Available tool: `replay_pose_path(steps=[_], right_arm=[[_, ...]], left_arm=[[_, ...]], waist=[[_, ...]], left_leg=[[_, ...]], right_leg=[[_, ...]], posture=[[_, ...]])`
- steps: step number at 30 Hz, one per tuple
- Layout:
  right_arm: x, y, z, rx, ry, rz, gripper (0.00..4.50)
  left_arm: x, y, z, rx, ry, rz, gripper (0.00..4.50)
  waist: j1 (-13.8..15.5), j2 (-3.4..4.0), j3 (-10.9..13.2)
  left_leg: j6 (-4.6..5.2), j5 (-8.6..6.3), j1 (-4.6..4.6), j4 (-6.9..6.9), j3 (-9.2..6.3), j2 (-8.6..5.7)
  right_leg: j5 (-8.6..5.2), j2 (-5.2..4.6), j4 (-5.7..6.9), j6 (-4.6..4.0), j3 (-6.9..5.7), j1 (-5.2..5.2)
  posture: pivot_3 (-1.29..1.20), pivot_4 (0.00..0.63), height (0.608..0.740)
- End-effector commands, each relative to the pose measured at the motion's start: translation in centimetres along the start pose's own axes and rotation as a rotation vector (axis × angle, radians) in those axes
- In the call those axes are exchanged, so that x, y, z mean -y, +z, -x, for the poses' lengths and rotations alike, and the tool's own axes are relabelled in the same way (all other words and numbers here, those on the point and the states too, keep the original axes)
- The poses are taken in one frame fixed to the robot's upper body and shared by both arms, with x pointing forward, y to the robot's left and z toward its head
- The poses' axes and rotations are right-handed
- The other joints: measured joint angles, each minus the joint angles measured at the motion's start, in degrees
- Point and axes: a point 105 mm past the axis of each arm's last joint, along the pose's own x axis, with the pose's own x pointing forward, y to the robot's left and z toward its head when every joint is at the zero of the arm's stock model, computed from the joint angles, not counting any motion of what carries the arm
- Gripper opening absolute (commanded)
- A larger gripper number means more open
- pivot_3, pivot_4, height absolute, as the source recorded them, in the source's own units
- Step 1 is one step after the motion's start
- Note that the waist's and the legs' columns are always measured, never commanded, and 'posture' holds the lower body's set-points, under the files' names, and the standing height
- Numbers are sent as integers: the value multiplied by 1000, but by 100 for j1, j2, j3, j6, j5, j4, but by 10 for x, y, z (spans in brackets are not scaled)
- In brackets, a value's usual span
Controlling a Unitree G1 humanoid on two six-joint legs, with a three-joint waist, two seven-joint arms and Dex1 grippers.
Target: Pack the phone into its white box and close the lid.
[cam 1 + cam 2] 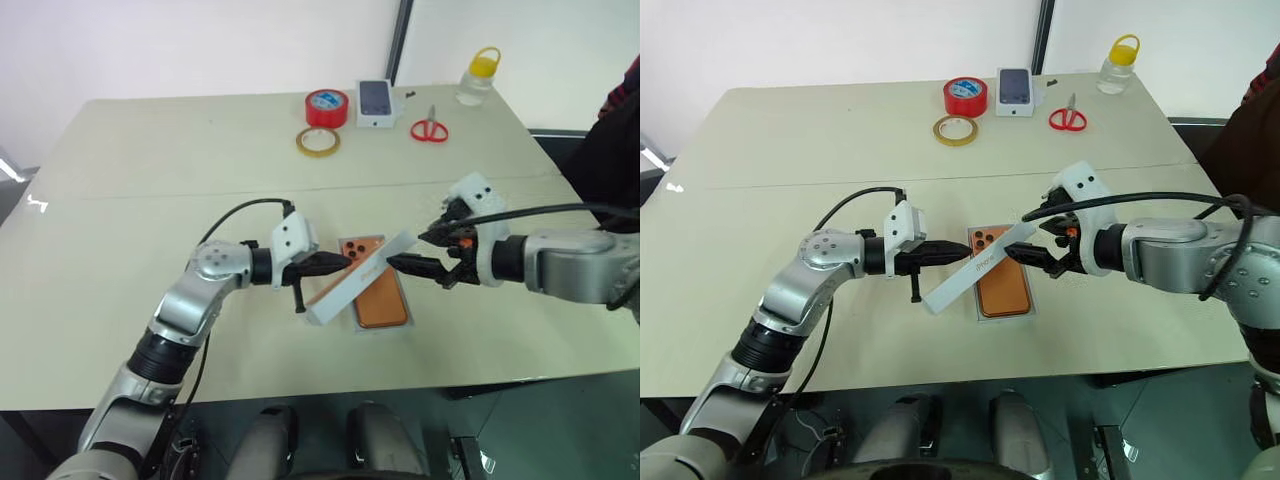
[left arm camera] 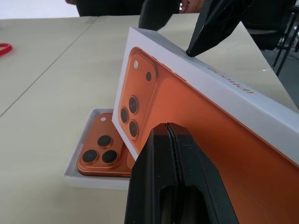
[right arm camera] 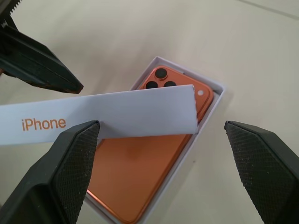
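- The table (image 1: pixel 150 200) carries the white box (image 3: pixel 216 100), in which the phone (image 1: pixel 1002 285) is already seated, camera lenses up.
- The lid (image 1: pixel 975 268) stands on its long side across the box; a skewed descent could catch it on the rim.
- The left gripper (image 1: pixel 958 254) is shut on nothing, its fingertips only at the lid's face; slippage is possible.
- The right gripper (image 3: pixel 159 154) stands wide, so the far end looks unsupported.
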Motion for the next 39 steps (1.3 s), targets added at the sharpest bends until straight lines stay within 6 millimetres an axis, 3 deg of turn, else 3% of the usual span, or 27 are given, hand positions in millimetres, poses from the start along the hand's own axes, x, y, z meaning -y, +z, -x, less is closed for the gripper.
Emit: replay_pose_path(steps=[1,7,15,22,25,32,39], right_arm=[[17,-30,-14,-132,-94,48,4470],[33,-39,-24,-176,-183,191,4470],[43,-38,-15,-180,-189,355,4470],[42,-27,-7,-150,-183,393,4470],[41,-22,-5,-134,-189,380,3671],[37,-11,4,-130,-172,409,95],[19,-22,-3,-180,-96,459,33]], left_arm=[[5,9,-4,33,-10,-24,0],[5,6,-3,21,13,-10,0],[-3,6,8,24,80,13,0],[-46,11,36,12,281,37,0],[-55,7,43,-19,316,46,0],[-52,-16,39,-135,263,37,0],[-34,-34,16,-219,142,38,0]], waist=[[-3,-5,-5],[-25,-15,-29],[143,0,-23],[145,-1,-22],[148,-1,-22],[156,0,-22],[149,0,-22]], left_leg=[[2,-2,16,-5,0,0],[2,-2,31,-9,0,8],[-4,1,-55,1,2,-1],[-4,1,-63,4,1,-2],[-4,1,-63,3,1,-2],[-4,2,-66,3,1,-4],[-4,1,-67,3,1,-4]], right_leg=[[0,0,-4,0,2,14],[2,5,-7,-4,3,25],[1,0,3,-2,6,-65],[2,-1,5,-2,5,-72],[2,-1,5,-2,6,-73],[2,-2,5,-2,6,-75],[2,-4,5,-2,6,-76]], posture=[[0,150,740],[0,150,740],[0,150,740],[0,150,740],[0,150,740],[0,150,740],[0,150,740]])
